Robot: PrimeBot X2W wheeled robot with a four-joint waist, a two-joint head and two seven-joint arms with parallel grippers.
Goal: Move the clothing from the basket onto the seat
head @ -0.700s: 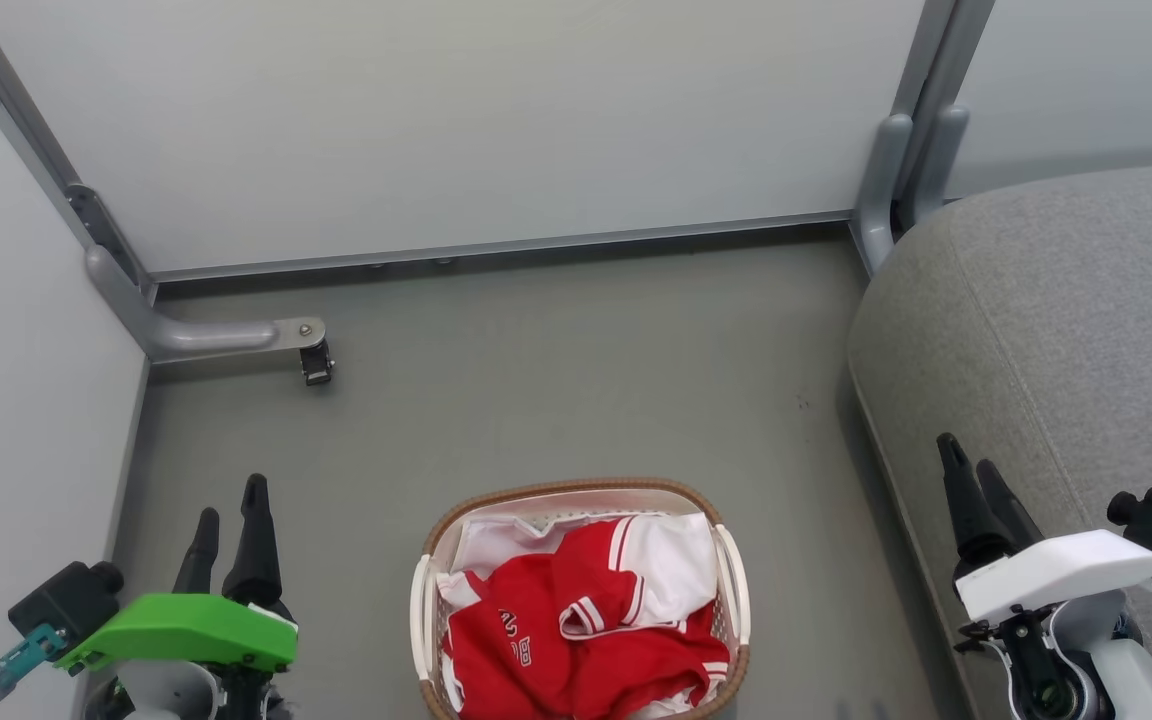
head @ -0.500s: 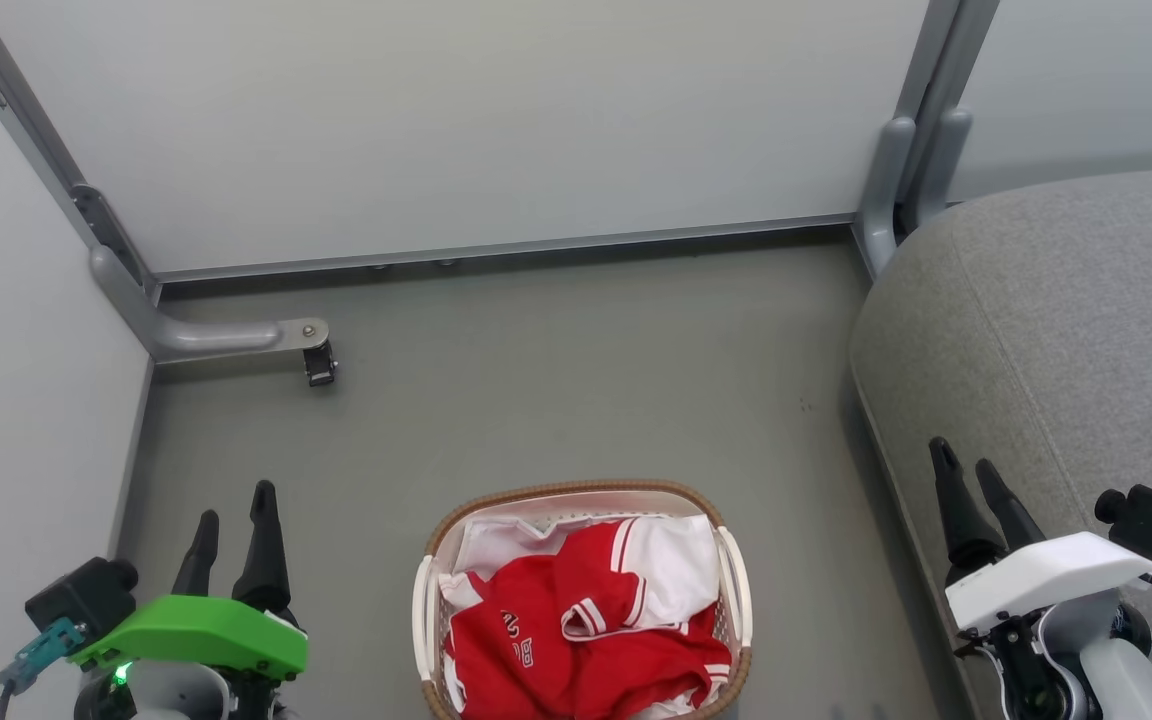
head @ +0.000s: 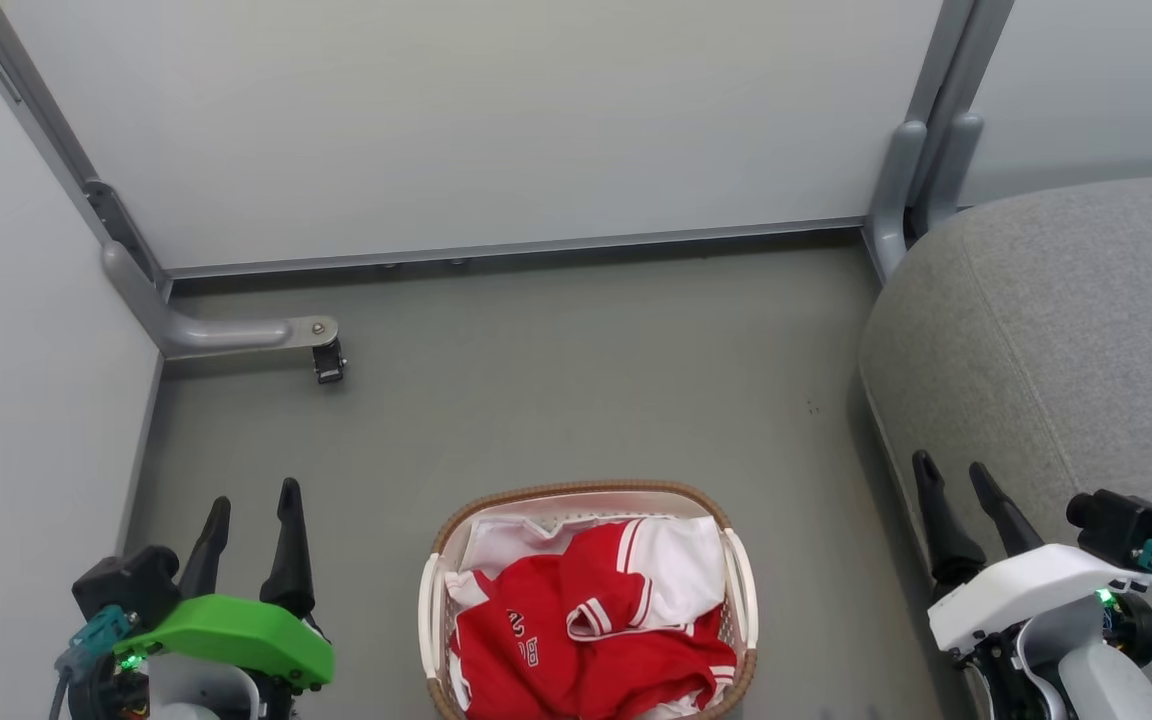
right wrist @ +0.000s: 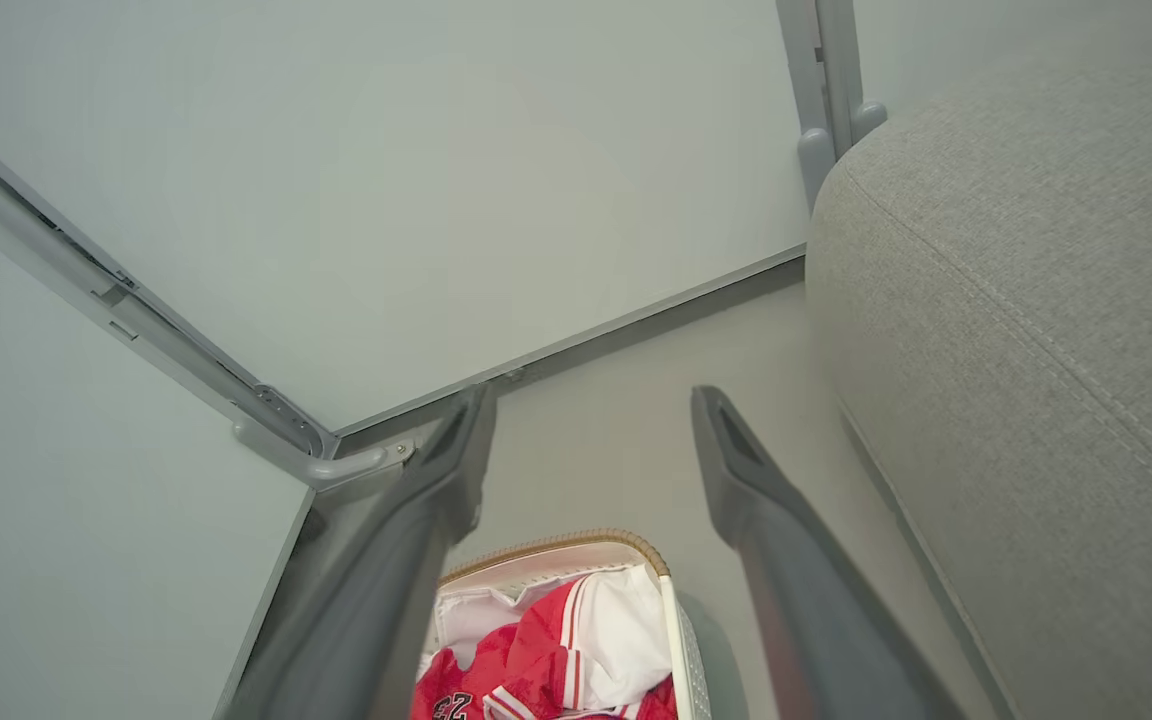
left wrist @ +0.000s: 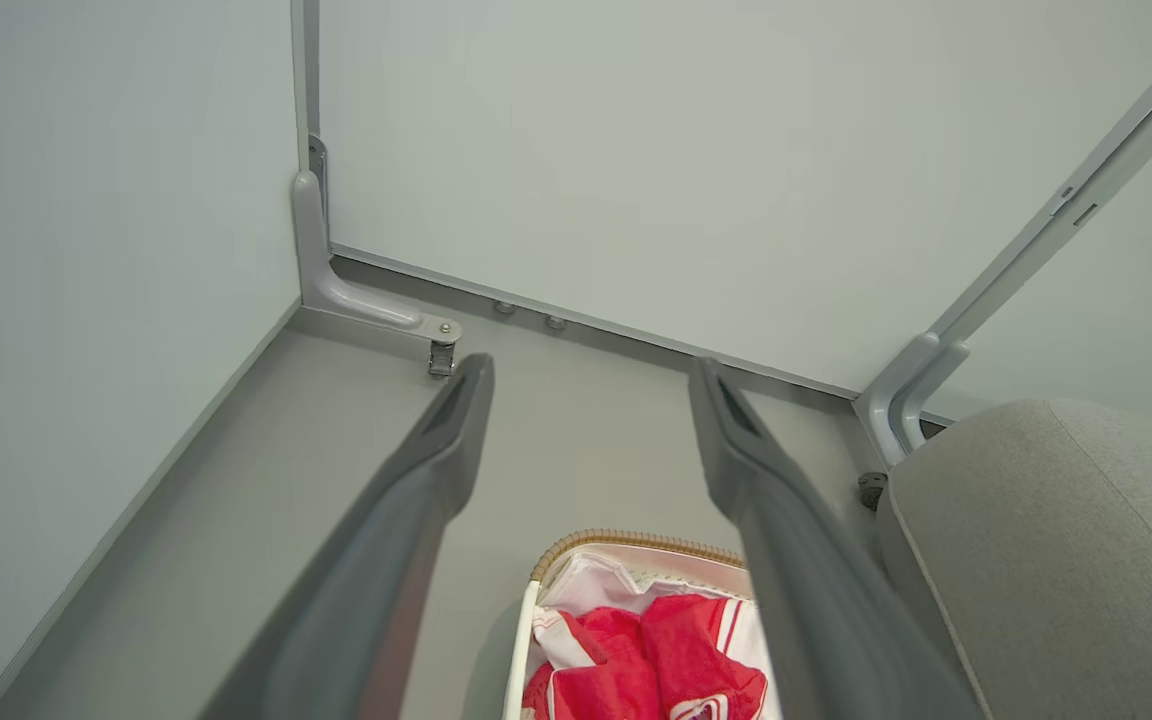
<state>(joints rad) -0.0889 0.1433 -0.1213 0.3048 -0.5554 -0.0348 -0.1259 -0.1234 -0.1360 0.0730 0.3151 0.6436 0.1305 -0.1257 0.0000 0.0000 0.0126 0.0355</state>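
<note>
Both parted, left pincer (head: 254,495), right pincer (head: 951,463), crumpled red-white clothing (head: 576,645) filling perforated basket (head: 576,489), nubbly grey seat (head: 1066,330)

"23" readable on red jersey (right wrist: 466,682), navy-white digits, right wrist view. Head view: lettering on same jersey too small to read.

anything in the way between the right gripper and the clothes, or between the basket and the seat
Nothing visible. The right gripper, open, hangs apart from the clothing, which lies uncovered in the open-topped basket. Only bare floor separates the basket from the seat on the robot's right.
</note>
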